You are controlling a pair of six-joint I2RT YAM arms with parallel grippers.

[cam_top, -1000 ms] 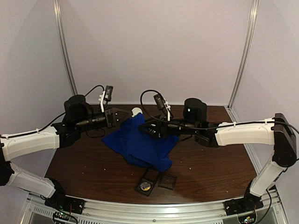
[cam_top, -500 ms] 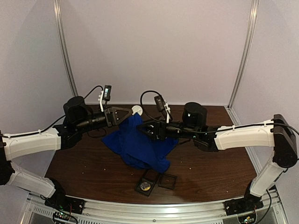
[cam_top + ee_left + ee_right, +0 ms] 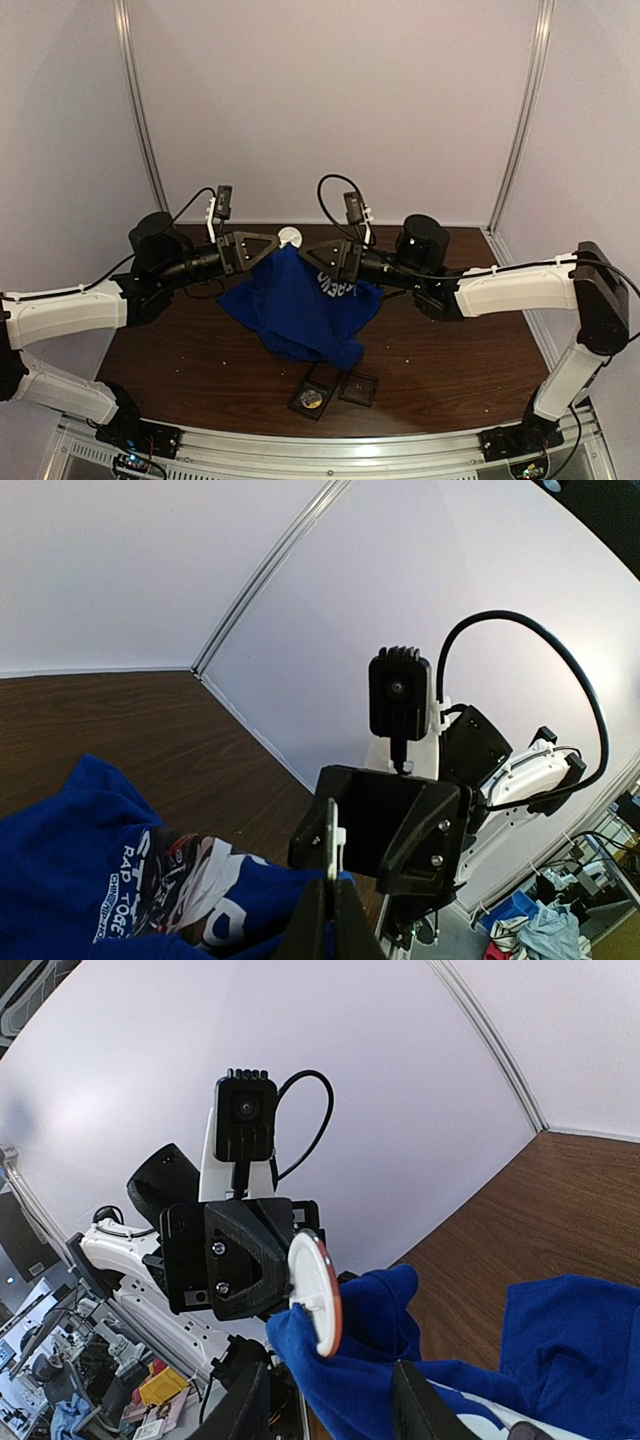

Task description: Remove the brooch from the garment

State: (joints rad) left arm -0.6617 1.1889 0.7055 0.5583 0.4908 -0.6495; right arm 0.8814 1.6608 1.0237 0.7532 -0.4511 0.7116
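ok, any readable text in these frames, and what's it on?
"RAP TOGE": white print on the blue T-shirt, left wrist view; the rest is lost in a fold.
Smaller line under it: too blurred to read.
Shirt lettering in the top view: too small to read.
Nothing else legible.

A dark brown wooden table (image 3: 200,360) is filling the lower half of the top view, with pale specks lying scattered on it. Near its bottom centre a small black square case (image 3: 313,398) is lying open, showing something round inside, with a dark square lid (image 3: 359,388) just beside it on the right. Two metal posts (image 3: 138,110) are rising against the pale wall (image 3: 330,100), and a metal rail (image 3: 330,445) is running along the bottom edge.
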